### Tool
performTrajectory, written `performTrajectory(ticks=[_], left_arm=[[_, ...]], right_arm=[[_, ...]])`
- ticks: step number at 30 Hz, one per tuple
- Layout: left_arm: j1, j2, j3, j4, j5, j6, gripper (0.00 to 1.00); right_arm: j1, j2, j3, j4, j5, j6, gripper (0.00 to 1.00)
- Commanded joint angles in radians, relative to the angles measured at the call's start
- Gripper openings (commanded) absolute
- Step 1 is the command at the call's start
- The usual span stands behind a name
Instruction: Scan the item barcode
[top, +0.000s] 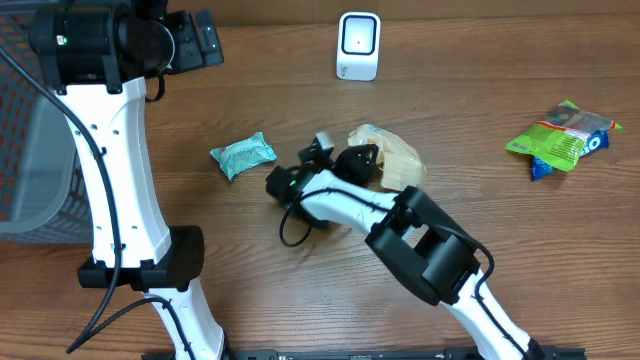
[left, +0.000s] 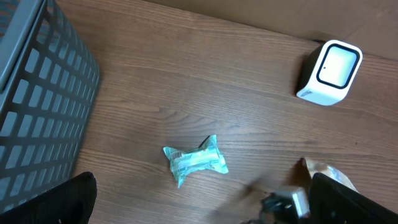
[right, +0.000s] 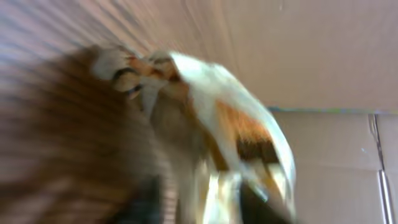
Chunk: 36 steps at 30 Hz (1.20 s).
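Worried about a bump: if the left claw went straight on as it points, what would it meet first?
Probably the teal packet on the table, nearly centred ahead of the left claw; depth is unclear, so it might land on bare wood beside it.

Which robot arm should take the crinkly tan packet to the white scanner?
Right, probably. The right tool sits at the tan packet, and the scanner stands just beyond. The left tool hangs open near the basket, farther from that packet.
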Motion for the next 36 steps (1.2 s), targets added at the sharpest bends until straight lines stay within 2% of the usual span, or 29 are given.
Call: performTrajectory(ticks=[1, 3, 5, 11, 15, 18, 22, 29, 32, 36], left_arm=[[-0.006, -0.018, -0.002, 0.001, -0.003, -0.006, 1.00], [-0.006, -0.018, -0.002, 0.001, -0.003, -0.006, 1.00], [-0.006, -0.018, -0.002, 0.001, -0.003, -0.006, 1.00], [-0.006, -0.018, -0.002, 0.001, -0.003, -0.006, 1.00], [-0.006, -0.018, -0.002, 0.001, -0.003, -0.006, 1.00], [-0.006, -0.018, -0.002, 0.001, -0.003, -0.006, 1.00], [-0.006, -0.018, -0.002, 0.001, -0.003, -0.006, 1.00], [-0.006, -0.018, -0.002, 0.001, -0.003, -0.006, 1.00], [-0.006, -0.018, -0.002, 0.001, -0.003, -0.006, 1.00], [-0.006, -0.018, -0.002, 0.001, -0.003, -0.006, 1.00]], right_arm=[[0.038, -0.025, 0.073, -0.050, -0.163, 0.022, 0.82], [0.039, -0.027, 0.119, -0.095, -0.296, 0.042, 0.96], [0.039, -0.027, 0.173, -0.146, -0.406, 0.084, 1.00], [0.024, -0.029, 0.389, -0.268, -0.775, 0.105, 1.00], [-0.023, -0.029, 0.544, -0.351, -0.932, 0.104, 1.00], [-0.096, -0.029, 0.666, -0.417, -1.019, 0.090, 1.00], [-0.240, -0.029, 0.774, -0.481, -1.133, -0.011, 1.00], [-0.536, -0.026, 0.731, -0.504, -1.370, -0.233, 1.00], [-0.623, -0.026, 0.662, -0.475, -1.463, -0.301, 1.00], [-0.698, -0.026, 0.504, -0.399, -1.712, -0.477, 1.00]])
